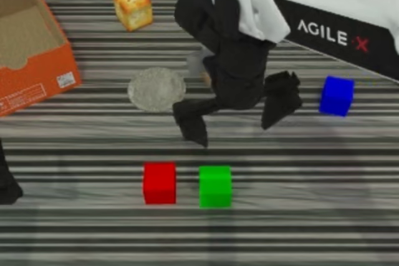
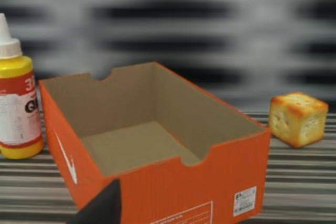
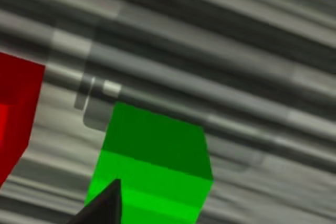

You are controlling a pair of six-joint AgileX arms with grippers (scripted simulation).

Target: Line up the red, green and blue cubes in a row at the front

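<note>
The red cube (image 1: 159, 182) and the green cube (image 1: 215, 185) sit side by side near the front of the table, close together with a narrow gap between them, their faces roughly in line. The right wrist view shows the same pair from close by, green in the middle and red at the edge of the picture. The blue cube (image 1: 336, 95) is not in that row: it stands well apart, farther back and toward the right side of the table, beside the right arm's white forearm.

So two of the three cubes look placed, and what remains, as I judge it, is to fetch the blue one and set it down next to the green one to finish the row.

The right gripper (image 1: 237, 116) hangs above the table behind the green cube, its two dark fingers spread wide apart with nothing between them. The left gripper (image 1: 7, 185) is parked at the left edge of the table; I cannot tell how its fingers stand.

Farther back lie things that play no part: a toast-patterned cube (image 1: 132, 7), an orange cardboard box (image 1: 37, 85) with an empty inside, a round silvery disc (image 1: 156, 89), and, in the left wrist view, a yellow bottle (image 2: 16, 93) beside the box.
</note>
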